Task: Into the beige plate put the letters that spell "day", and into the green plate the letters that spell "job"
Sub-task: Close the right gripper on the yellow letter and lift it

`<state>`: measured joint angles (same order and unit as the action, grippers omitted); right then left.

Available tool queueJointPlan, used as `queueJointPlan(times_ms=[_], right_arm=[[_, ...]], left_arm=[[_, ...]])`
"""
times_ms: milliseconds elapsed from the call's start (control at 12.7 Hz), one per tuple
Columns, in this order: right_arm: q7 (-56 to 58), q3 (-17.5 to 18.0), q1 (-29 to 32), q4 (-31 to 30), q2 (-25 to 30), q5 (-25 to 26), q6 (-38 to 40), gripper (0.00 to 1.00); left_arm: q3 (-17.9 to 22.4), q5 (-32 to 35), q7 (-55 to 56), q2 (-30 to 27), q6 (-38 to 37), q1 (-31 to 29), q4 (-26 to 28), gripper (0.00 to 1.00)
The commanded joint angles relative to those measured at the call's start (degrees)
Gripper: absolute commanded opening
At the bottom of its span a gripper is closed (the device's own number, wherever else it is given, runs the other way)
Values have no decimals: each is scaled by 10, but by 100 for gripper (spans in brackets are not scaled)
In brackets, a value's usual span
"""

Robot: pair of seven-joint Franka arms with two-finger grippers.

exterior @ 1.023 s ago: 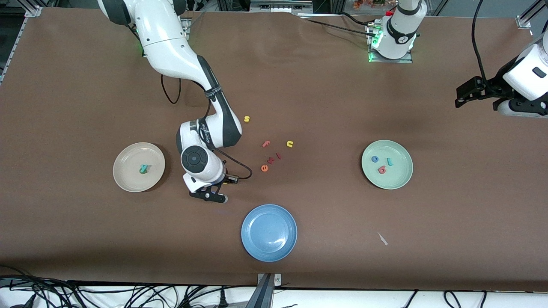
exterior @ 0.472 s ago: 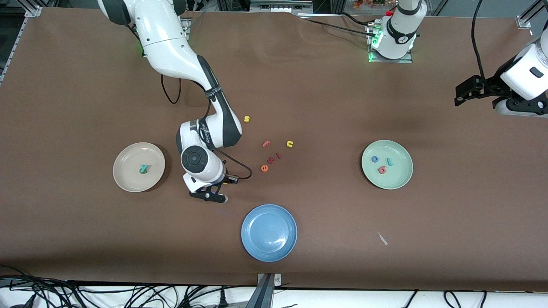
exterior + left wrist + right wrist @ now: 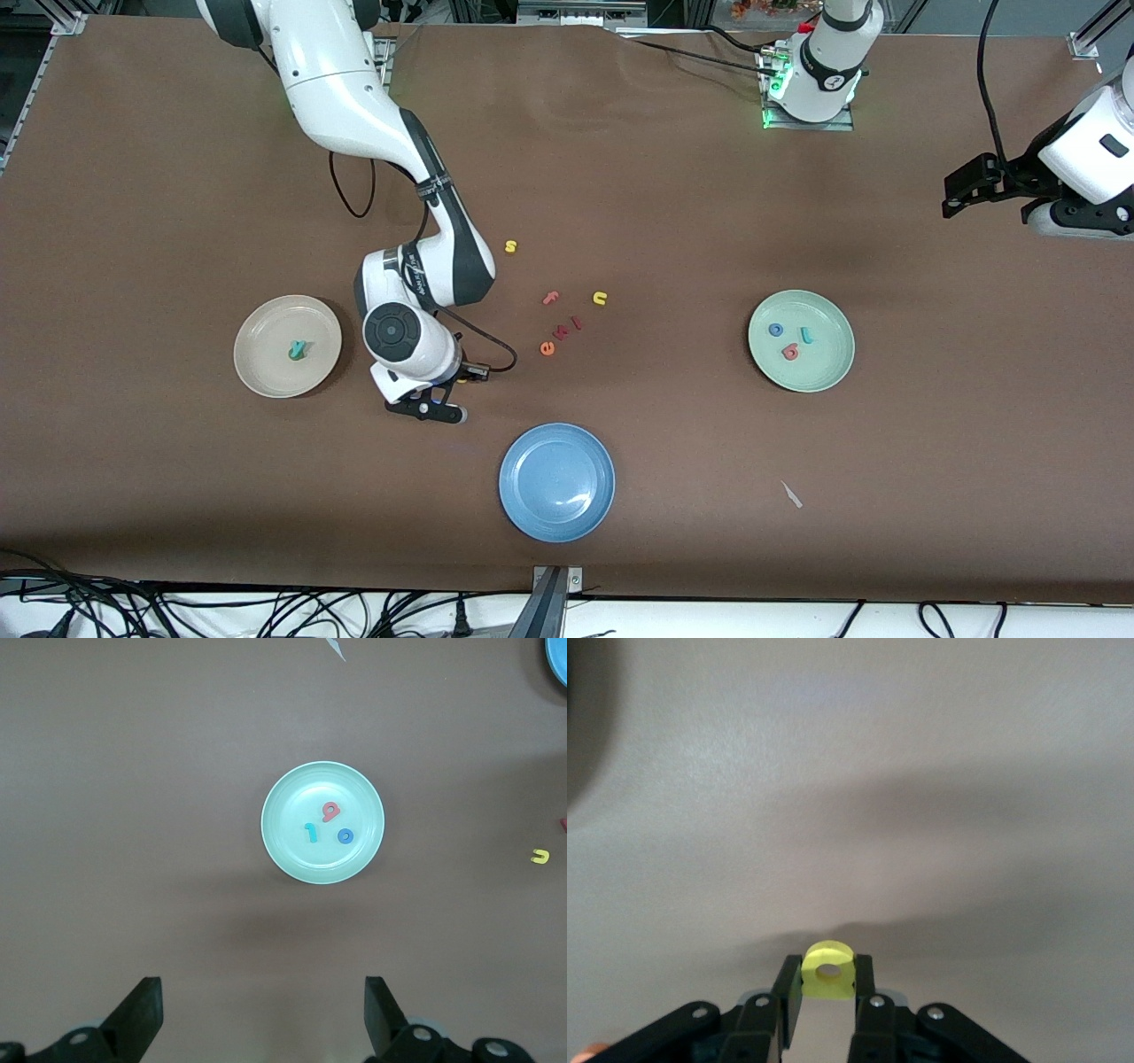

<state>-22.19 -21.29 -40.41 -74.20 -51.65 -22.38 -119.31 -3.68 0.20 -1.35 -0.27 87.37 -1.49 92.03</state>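
My right gripper [image 3: 436, 411] hangs low over the table between the beige plate [image 3: 262, 330] and the blue plate, shut on the yellow "a" [image 3: 829, 973], which sits pinched at its fingertips. In the beige plate lies the teal "y" [image 3: 298, 351] with something dark green against it. The green plate [image 3: 764, 356] holds the blue "o" [image 3: 776, 330], the teal "j" [image 3: 806, 334] and the salmon "b" [image 3: 790, 353]. My left gripper [image 3: 952, 197] waits high at the left arm's end of the table, open and empty, looking down on the green plate [image 3: 288, 788].
A blue plate [image 3: 516, 461] stands near the front edge. Loose letters lie mid-table: yellow "s" [image 3: 510, 246], salmon "f" [image 3: 551, 298], yellow "u" [image 3: 600, 299], orange "e" [image 3: 547, 348] and two small red ones beside it. A white scrap [image 3: 791, 494] lies toward the front.
My right arm has shifted a little toward the beige plate with the yellow "a" still in its grip. The left arm has barely moved.
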Motion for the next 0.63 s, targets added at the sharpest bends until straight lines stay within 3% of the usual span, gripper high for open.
queueJointPlan(times_ms=[0, 236, 551], right_arm=[[93, -32, 5, -3, 24, -4, 40, 0], [171, -82, 4, -12, 37, -4, 100, 0], [301, -127, 4, -66, 70, -7, 96, 0]], left_arm=[[0, 16, -16, -2, -13, -4, -8, 100], [-2, 16, -16, -2, -13, -2, -9, 100], [-1, 16, -16, -2, -14, -2, -9, 100]])
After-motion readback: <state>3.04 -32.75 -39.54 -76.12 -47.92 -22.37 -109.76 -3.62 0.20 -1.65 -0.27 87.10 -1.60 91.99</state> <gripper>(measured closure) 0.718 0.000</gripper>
